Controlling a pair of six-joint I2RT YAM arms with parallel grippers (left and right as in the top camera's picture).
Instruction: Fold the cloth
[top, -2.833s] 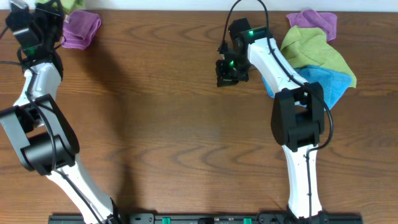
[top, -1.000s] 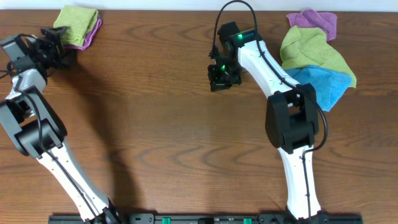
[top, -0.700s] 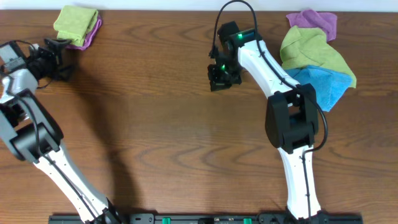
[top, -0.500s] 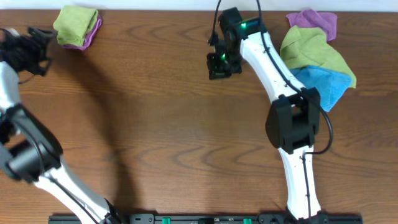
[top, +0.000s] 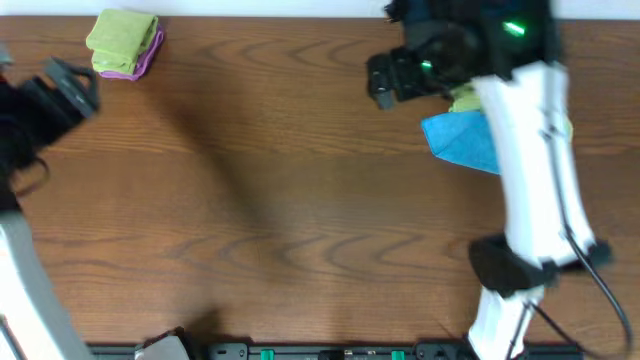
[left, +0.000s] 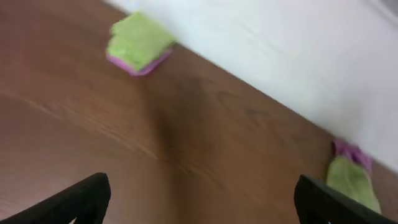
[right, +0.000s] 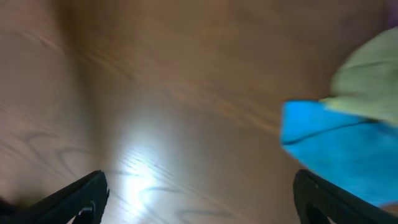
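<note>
A crumpled blue cloth (top: 465, 140) lies at the back right of the table, with a green cloth (top: 460, 99) behind it, mostly hidden by my right arm. My right gripper (top: 400, 72) hovers just left of them, open and empty. In the right wrist view the blue cloth (right: 329, 146) and the green cloth (right: 367, 78) lie ahead to the right of the wide-apart fingers (right: 78, 198). My left gripper (top: 62, 90) is at the far left, open and empty. Both overhead and wrist views are blurred.
A folded green cloth on a folded purple one (top: 122, 42) rests at the back left corner, also seen in the left wrist view (left: 138, 43). A white wall (left: 280, 50) runs behind the table's far edge. Bare wood spans the middle of the table (top: 280, 200).
My right gripper has opened and swung up and right, toward the cloth pile. My left arm has drawn away from the folded stack, toward the left edge, its gripper now open.
</note>
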